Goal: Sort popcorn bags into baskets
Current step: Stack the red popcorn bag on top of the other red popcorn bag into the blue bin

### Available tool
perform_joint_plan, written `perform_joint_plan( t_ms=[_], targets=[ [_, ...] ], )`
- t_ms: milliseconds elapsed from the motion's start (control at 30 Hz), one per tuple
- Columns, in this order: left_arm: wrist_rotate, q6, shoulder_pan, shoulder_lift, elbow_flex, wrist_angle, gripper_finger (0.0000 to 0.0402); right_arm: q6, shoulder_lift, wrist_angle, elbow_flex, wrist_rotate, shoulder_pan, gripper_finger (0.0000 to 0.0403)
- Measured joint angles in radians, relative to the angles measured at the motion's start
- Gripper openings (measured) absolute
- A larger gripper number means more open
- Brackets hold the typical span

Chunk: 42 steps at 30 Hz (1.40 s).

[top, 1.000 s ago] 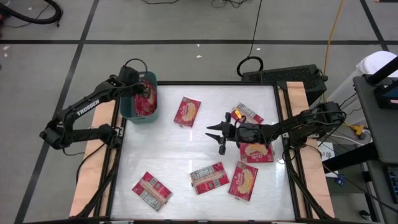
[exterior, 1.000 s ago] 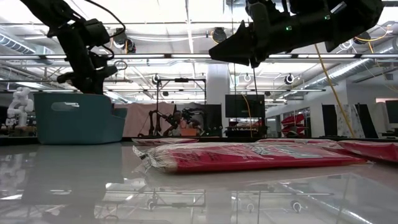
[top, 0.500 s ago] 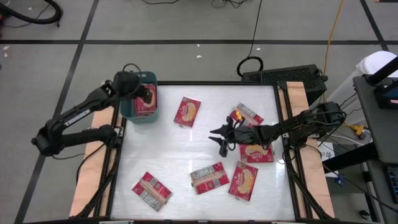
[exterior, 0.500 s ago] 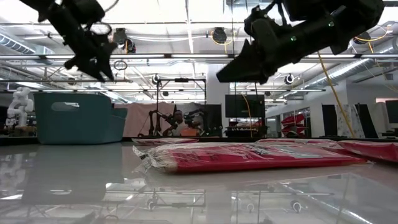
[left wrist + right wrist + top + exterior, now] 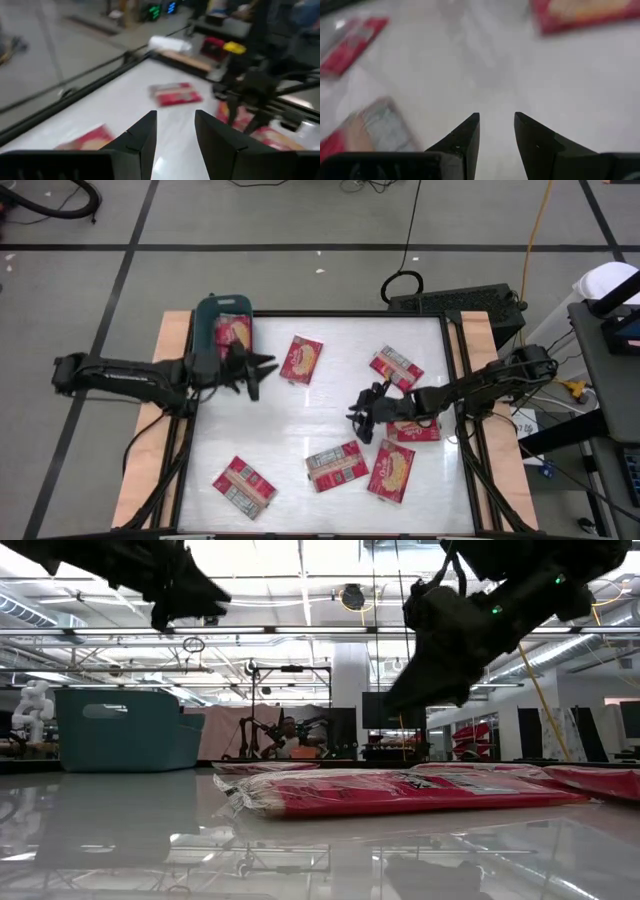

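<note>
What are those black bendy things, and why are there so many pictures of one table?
Those are two robot arms, each ending in a two-fingered tool. Four cameras look at once: one from above, one level with the table, and one on each wrist.

From above, the left tool hovers near the teal basket, which has a popcorn bag inside. The right tool hangs over the middle of the white table. Both tools are open and hold nothing.

Six more red bags lie flat on the table, such as one near the basket and one at the near left corner.
</note>
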State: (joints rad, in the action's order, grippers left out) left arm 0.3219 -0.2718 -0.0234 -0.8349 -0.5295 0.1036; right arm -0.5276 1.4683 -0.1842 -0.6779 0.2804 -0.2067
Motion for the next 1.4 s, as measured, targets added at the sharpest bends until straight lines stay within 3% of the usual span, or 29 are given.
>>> perform_joint_plan(
  t_ms=[200,467,700,1033,1167,1400],
  targets=[
    [0.053,0.095,0.151,-0.075,0.03,0.131,0.0136,-0.093,-0.02,0.296,-0.107,-0.05,-0.111,0.0114],
    [0.091,0.177,0.245,-0.218,0.03,0.261,0.0136,-0.215,0.038,0.258,-0.176,-0.013,-0.27,0.0114],
    [0.09,0.217,0.282,-0.317,0.028,0.38,0.0136,-0.158,0.22,0.265,-0.298,0.085,-0.363,0.0118],
    [0.082,0.206,0.323,-0.381,0.028,0.402,0.0136,-0.059,0.368,0.26,-0.389,0.057,-0.387,0.0215],
    [0.083,0.207,0.331,-0.393,0.027,0.415,0.0136,-0.014,0.4,0.261,-0.388,0.095,-0.384,0.0253],
    [0.083,0.205,0.333,-0.391,0.027,0.414,0.0136,0.023,0.408,0.264,-0.375,0.193,-0.346,0.0261]
  ],
)
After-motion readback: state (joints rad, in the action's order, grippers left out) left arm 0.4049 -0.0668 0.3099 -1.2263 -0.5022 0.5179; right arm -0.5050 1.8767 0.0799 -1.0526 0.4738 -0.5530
